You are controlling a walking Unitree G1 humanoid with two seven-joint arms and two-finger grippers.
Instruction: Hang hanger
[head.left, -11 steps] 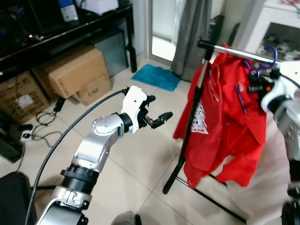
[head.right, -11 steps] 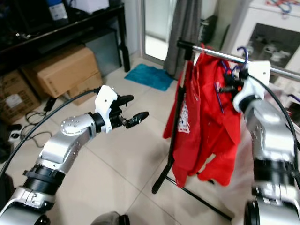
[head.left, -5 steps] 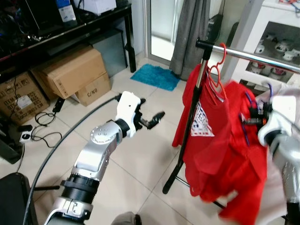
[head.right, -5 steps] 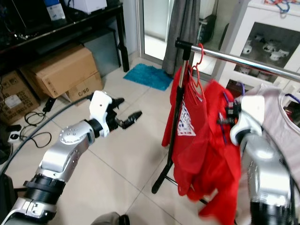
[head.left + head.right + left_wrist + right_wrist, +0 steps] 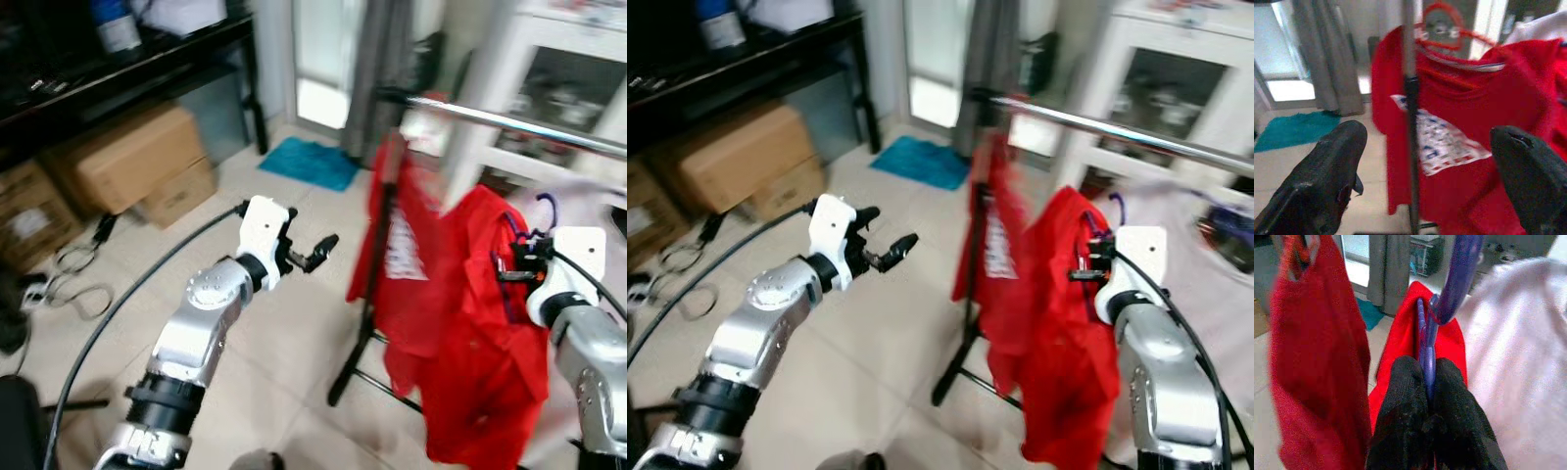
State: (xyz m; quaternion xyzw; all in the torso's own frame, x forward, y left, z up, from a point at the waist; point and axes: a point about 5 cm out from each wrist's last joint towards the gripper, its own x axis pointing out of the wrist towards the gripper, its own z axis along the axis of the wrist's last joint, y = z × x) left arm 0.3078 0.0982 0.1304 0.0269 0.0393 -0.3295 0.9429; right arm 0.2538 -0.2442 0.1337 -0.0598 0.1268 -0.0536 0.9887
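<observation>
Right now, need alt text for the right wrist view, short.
The right gripper is shut on a purple hanger that carries a red garment, its hook rising past the fingertips. Another red shirt hangs to one side, pale fabric to the other, a grey curtain behind.

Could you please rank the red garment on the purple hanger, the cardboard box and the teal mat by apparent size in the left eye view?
1. Red garment, held up by the right gripper on the purple hanger.
2. Cardboard box; farther off, so true size is unsure.
3. Teal mat.
</observation>
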